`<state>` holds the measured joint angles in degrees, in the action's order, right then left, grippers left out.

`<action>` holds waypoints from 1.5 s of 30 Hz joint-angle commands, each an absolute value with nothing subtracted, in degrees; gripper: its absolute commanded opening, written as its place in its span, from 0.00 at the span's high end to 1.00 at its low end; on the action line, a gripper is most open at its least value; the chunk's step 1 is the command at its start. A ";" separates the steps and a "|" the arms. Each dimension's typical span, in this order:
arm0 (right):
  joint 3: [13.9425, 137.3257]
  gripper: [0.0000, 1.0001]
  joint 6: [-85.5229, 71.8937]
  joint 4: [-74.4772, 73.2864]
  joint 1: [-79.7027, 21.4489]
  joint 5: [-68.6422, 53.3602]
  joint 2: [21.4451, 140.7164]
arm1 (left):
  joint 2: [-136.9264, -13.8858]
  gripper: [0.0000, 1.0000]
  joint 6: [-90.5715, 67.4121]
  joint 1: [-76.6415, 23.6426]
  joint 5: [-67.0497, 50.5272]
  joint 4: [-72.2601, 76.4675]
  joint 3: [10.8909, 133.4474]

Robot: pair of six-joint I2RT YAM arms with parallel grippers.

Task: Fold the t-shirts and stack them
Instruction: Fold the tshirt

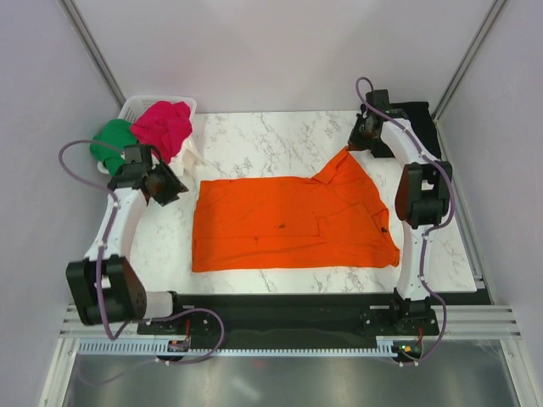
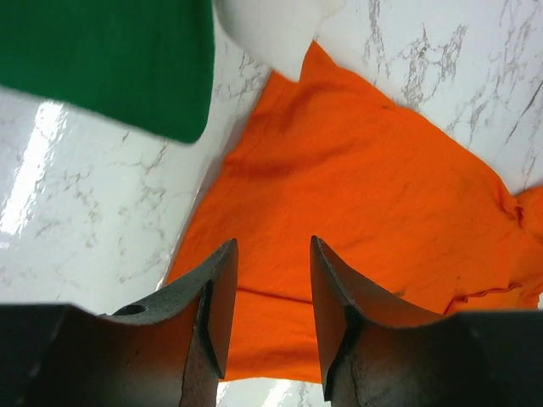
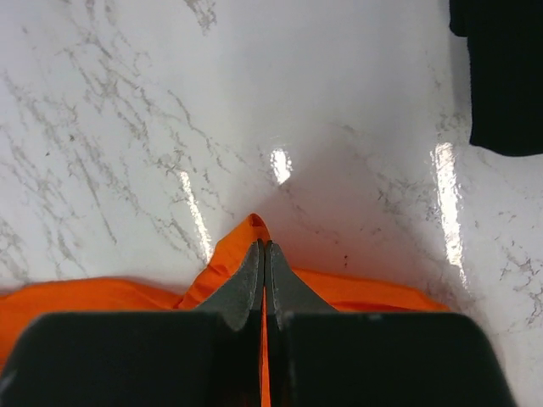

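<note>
An orange t-shirt (image 1: 288, 225) lies spread across the middle of the marble table. Its far right corner (image 3: 251, 225) is pulled up into a peak, and my right gripper (image 1: 358, 146) is shut on that corner. My left gripper (image 1: 174, 188) hovers open beside the shirt's left edge (image 2: 254, 170), with nothing between its fingers (image 2: 222, 288). A green t-shirt (image 1: 112, 142) and a magenta-red t-shirt (image 1: 163, 125) hang over the white basket (image 1: 136, 105) at the far left. A black t-shirt (image 1: 420, 114) lies at the far right, behind the right arm.
A white cloth (image 1: 191, 154) droops from the basket onto the table near the left gripper. The green t-shirt (image 2: 110, 59) and the white cloth (image 2: 271, 30) fill the top of the left wrist view. Grey walls enclose the table on three sides.
</note>
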<state>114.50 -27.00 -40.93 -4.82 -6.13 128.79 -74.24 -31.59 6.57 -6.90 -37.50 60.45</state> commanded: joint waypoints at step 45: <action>91.23 1.00 -26.37 -38.67 -6.68 -16.96 106.35 | -127.44 0.87 -28.83 -7.73 15.29 -43.41 102.22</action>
